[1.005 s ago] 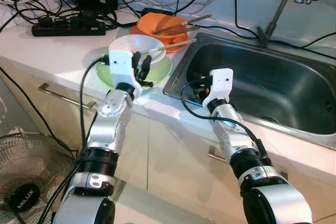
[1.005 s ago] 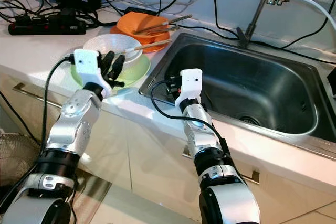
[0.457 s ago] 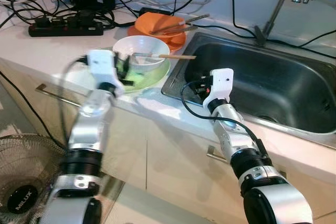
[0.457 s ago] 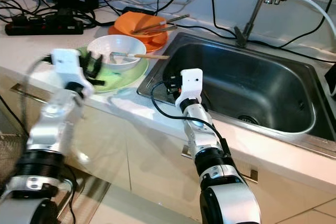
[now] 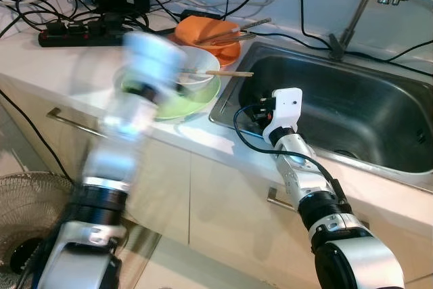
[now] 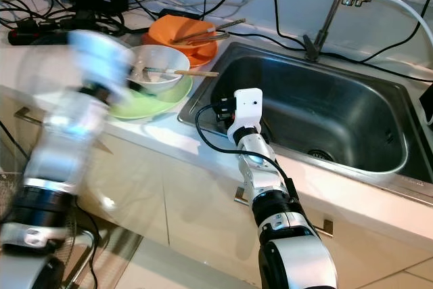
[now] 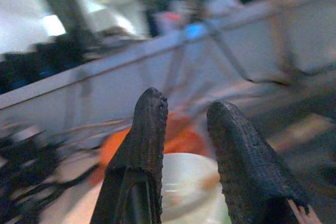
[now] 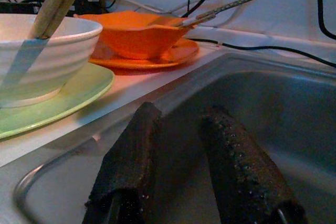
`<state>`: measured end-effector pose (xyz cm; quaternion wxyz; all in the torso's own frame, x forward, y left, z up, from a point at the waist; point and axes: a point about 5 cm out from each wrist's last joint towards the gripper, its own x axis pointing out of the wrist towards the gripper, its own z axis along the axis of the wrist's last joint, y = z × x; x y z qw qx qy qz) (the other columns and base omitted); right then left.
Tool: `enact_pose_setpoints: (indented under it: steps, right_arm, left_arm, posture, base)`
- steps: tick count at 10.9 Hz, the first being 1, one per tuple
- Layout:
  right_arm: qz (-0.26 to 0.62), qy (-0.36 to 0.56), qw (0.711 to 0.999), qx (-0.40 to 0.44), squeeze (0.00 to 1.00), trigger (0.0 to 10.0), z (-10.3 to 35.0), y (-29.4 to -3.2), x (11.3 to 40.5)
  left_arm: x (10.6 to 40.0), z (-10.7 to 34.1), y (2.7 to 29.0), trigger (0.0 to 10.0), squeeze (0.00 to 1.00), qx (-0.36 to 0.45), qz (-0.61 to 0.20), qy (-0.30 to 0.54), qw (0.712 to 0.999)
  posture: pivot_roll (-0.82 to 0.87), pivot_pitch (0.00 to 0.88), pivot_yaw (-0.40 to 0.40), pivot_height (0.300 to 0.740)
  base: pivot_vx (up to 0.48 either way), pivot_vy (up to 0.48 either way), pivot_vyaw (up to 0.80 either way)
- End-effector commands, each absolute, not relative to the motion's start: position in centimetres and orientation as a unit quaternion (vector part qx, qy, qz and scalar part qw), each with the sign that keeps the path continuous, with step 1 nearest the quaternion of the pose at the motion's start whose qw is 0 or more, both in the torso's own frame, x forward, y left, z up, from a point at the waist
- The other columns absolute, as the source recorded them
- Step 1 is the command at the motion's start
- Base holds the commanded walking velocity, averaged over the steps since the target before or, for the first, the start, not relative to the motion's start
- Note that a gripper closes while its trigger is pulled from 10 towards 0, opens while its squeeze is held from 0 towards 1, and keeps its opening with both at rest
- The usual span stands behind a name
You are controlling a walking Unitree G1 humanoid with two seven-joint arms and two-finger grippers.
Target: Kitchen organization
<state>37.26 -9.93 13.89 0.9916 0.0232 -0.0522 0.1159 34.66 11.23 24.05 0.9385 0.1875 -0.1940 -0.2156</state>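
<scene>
Counter: white, and it runs from the back wall to the front edge above the cupboard doors.
Sink: a steel basin sunk into the counter, with lots of open room inside.
Green plate: sits near the front edge of the counter, just beside the sink's rim.
White bowl: stands on the green plate.
Chopstick: rests in the white bowl, and its tip sticks out over the sink's edge.
Orange bowl: sits on an orange plate behind the white bowl, close to the back of the counter, with metal sticks lying across it.
Power strip: lies at the back corner of the counter among black cables.
Left gripper: very blurred in the head views; its arm is up in front of the green plate. The wrist view shows its two fingers a little apart with nothing between them, and the white bowl past them.
Right gripper: low over the sink's near rim. The wrist view shows its fingers apart and empty, pointing along the basin.
</scene>
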Motion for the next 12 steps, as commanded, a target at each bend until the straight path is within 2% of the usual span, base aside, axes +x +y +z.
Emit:
enact_pose_setpoints:
  steps: [1,2,3,4,5,7,12]
  right_arm:
    - [0.107,-0.055,0.992,0.028,0.0,10.0,14.4,-10.2,37.6]
    - [0.104,-0.055,0.993,0.028,0.0,10.0,14.4,-10.4,37.6]
    - [0.099,-0.055,0.993,0.028,0.0,10.0,14.3,-10.5,37.6]
    - [0.097,-0.056,0.993,0.03,0.0,10.0,14.2,-10.5,37.5]
    - [0.095,-0.056,0.993,0.031,0.0,10.0,14.2,-10.5,37.5]
    - [0.095,-0.059,0.993,0.032,0.0,10.0,14.1,-10.4,37.3]
    - [0.092,-0.061,0.993,0.034,0.0,10.0,13.4,-10.5,36.5]
  left_arm:
    - [34.5,23.3,9.8,10.0,0.0,0.214,-0.257,-0.184,0.924]
    - [34.4,22.8,8.7,10.0,0.0,0.23,-0.285,-0.173,0.914]
    - [34.7,22.0,7.8,10.0,1.0,0.271,-0.302,-0.157,0.901]
    - [35.4,21.3,7.3,10.0,0.93,0.324,-0.3,-0.146,0.885]
    - [36.0,21.2,7.1,10.0,0.0,0.353,-0.29,-0.147,0.877]
    - [37.0,21.8,6.8,10.0,0.0,0.384,-0.26,-0.16,0.871]
    - [38.8,21.7,5.9,10.0,0.0,0.402,-0.243,-0.149,0.87]
  posture:
    - [0.23,0.007,-0.074,0.74]
    - [0.23,0.006,-0.069,0.74]
    - [0.23,0.004,-0.063,0.74]
    - [0.23,0.003,-0.059,0.74]
    - [0.22,0.001,-0.049,0.74]
    - [0.21,0.0,-0.036,0.74]
    - [0.16,0.034,-0.013,0.74]
  base:
    - [0.0,0.0,0.0]
    - [0.0,0.0,0.0]
    - [0.0,0.0,0.0]
    - [0.0,0.0,0.0]
    - [0.0,0.0,0.0]
    - [0.0,0.0,0.0]
    - [0.0,0.0,0.0]
